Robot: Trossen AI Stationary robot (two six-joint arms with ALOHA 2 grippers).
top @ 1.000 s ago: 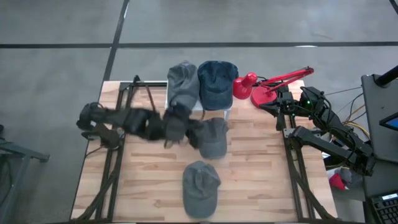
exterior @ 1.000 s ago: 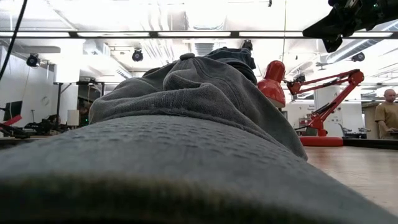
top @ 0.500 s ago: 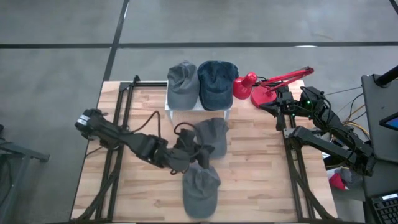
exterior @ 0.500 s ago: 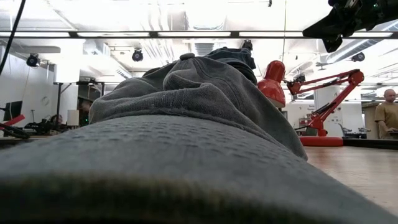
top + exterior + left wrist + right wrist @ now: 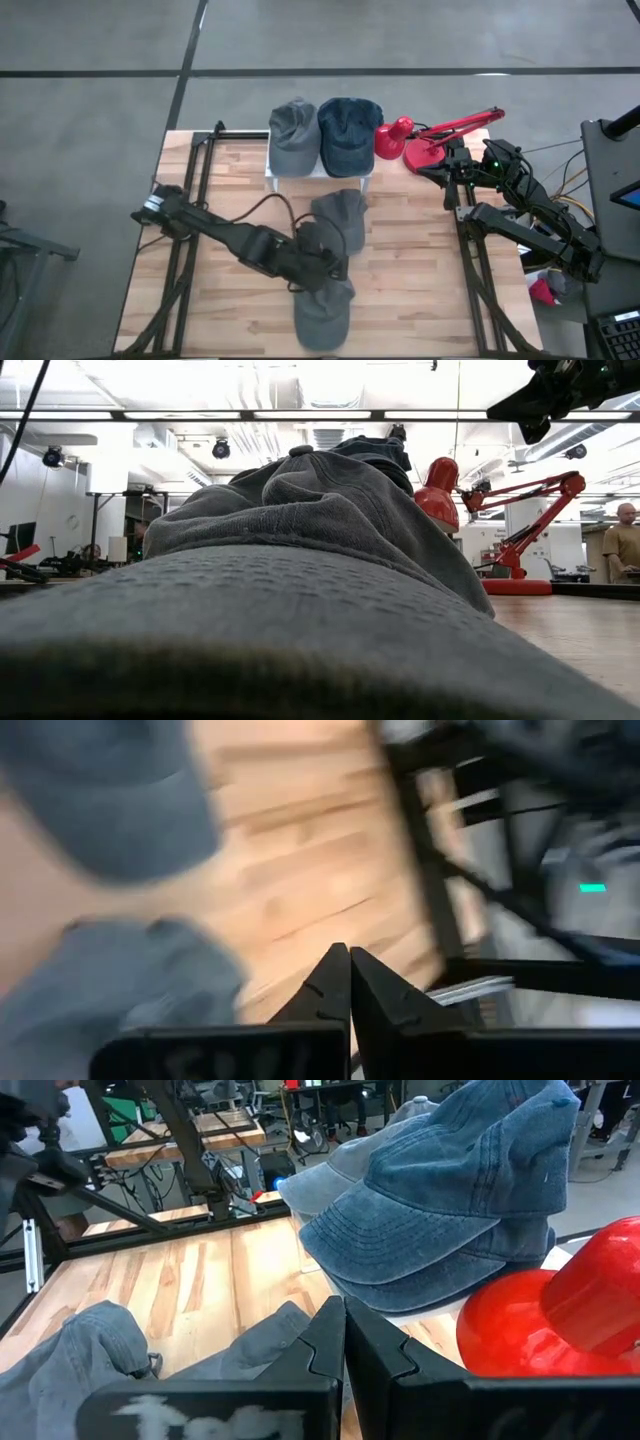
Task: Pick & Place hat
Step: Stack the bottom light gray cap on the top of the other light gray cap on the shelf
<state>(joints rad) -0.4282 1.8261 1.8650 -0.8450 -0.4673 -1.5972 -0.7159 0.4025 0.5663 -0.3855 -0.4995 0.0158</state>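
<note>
Two grey hats lie flat on the wooden table: a near one (image 5: 322, 308) and a middle one (image 5: 342, 216). The near hat fills the low view (image 5: 300, 560). A third grey hat (image 5: 293, 125) and a blue hat (image 5: 349, 124) rest on a white stand at the far edge. My left gripper (image 5: 335, 268) hangs over the gap between the two table hats, fingers shut (image 5: 349, 960), with the near hat (image 5: 130, 985) beside it. My right gripper (image 5: 448, 163) waits shut (image 5: 344, 1312) by the lamp, facing the blue hat (image 5: 460, 1190).
A red desk lamp (image 5: 430, 140) stands at the far right, next to the stand and my right arm. Bare wood lies to the left (image 5: 230, 300) and right (image 5: 420, 270) of the table hats. A person (image 5: 625, 540) shows in the room behind.
My left gripper has swung from just in front of the stand toward the table's near edge and to the right, ending above the far end of the near hat. The hats have kept their places.
</note>
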